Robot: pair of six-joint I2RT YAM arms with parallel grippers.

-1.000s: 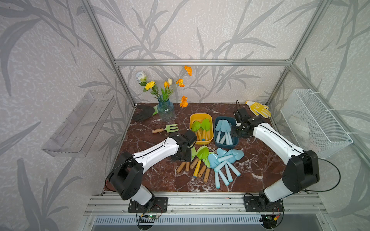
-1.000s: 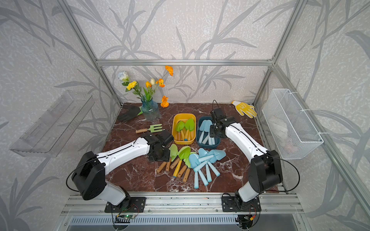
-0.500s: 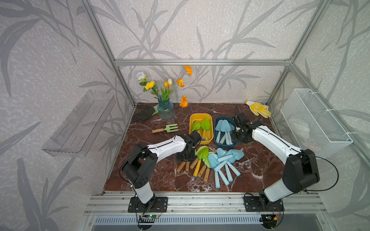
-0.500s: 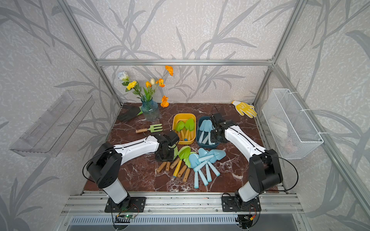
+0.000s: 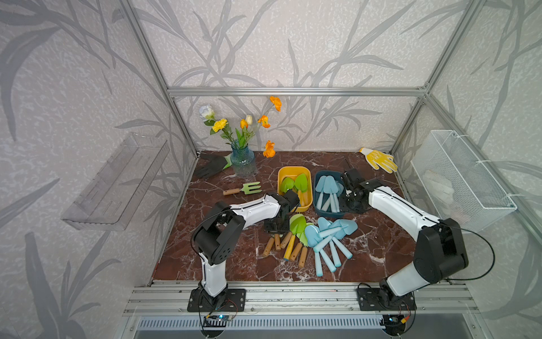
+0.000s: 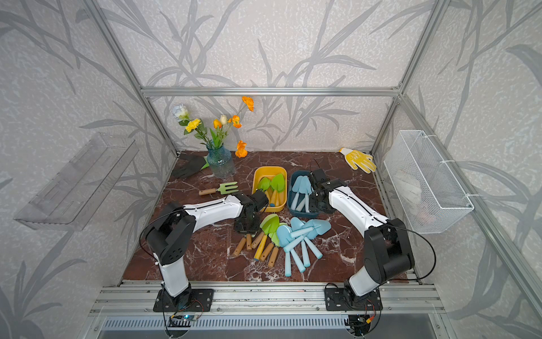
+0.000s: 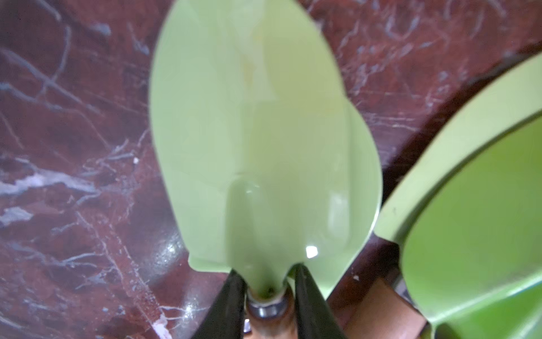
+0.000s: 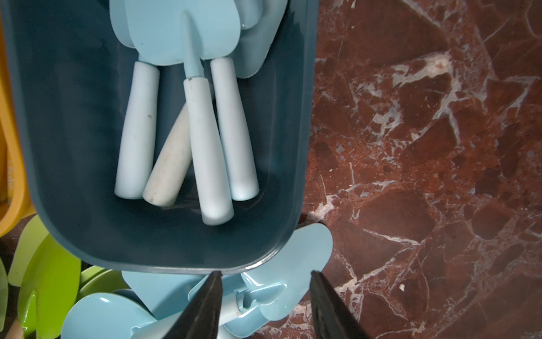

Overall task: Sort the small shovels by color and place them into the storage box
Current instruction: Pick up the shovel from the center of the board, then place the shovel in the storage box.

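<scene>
- Green shovel (image 7: 258, 132): light, stiff; glossy blade likely slippery. Best held at the neck, by the wooden handle.
- Left gripper (image 7: 266, 273): pinched on that neck; blade juts ahead of its tips.
- Right gripper (image 8: 265, 274): spread, empty; blue shovels (image 8: 293, 258) just beneath, blue box (image 8: 58, 146) ahead.
</scene>
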